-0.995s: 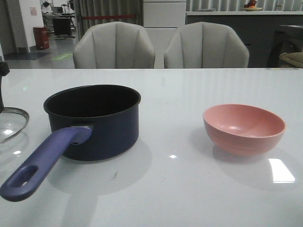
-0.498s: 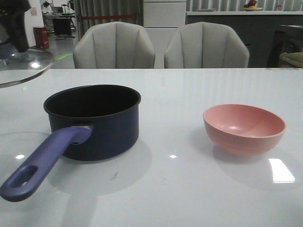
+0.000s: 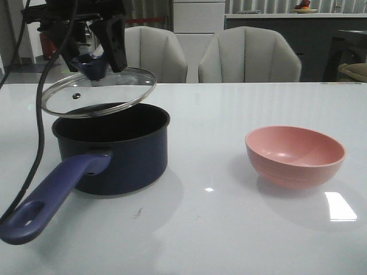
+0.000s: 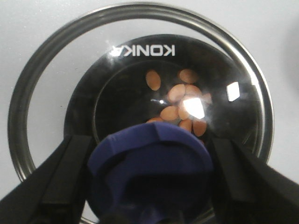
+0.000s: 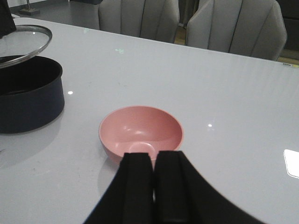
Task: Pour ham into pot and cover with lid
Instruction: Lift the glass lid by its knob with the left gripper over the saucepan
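Toward the table's point(image 3: 229, 229) left edge, the left tool point(image 3: 92, 43) pinched the knob of the lid point(image 3: 100, 91), which hung tilted just above the pot point(image 3: 112, 149) (not seated on it). Through the glass, the ham point(image 4: 180, 105) lay on the pot's floor. Toward the right edge stood the pink bowl point(image 3: 295, 156), with the right tool point(image 5: 154, 186) near it, its fingers pressed together on nothing.

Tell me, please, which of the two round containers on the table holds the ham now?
The dark navy pot on the left: orange-pink ham lies on its bottom, seen through the lid. The pink bowl is empty.
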Controlling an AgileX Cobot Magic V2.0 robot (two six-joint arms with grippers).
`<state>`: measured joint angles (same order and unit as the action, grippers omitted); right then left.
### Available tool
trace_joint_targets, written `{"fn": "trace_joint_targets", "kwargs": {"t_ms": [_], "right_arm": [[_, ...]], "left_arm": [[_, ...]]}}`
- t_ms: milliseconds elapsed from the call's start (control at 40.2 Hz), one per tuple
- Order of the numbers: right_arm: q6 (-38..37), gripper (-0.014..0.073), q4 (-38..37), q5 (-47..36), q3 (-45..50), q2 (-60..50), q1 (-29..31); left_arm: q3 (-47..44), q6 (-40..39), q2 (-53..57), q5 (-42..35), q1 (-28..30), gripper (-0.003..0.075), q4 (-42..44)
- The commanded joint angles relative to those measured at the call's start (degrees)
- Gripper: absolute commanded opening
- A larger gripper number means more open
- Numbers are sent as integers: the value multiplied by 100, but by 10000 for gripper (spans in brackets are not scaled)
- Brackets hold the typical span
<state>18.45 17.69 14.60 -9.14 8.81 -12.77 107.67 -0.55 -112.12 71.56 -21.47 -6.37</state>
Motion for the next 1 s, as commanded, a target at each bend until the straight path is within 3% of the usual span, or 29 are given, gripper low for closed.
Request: {"fn": "trace_joint_targets", "kwargs": {"t_ms": [0,970], "right_arm": [[18,157,63,-450,-153,54,-9],[18,157,63,-450,-153,54,-9]], "left_arm": [[213,1,269,-190,-82,351,-113],[213,1,-116,84,-203,356,-90]]}}
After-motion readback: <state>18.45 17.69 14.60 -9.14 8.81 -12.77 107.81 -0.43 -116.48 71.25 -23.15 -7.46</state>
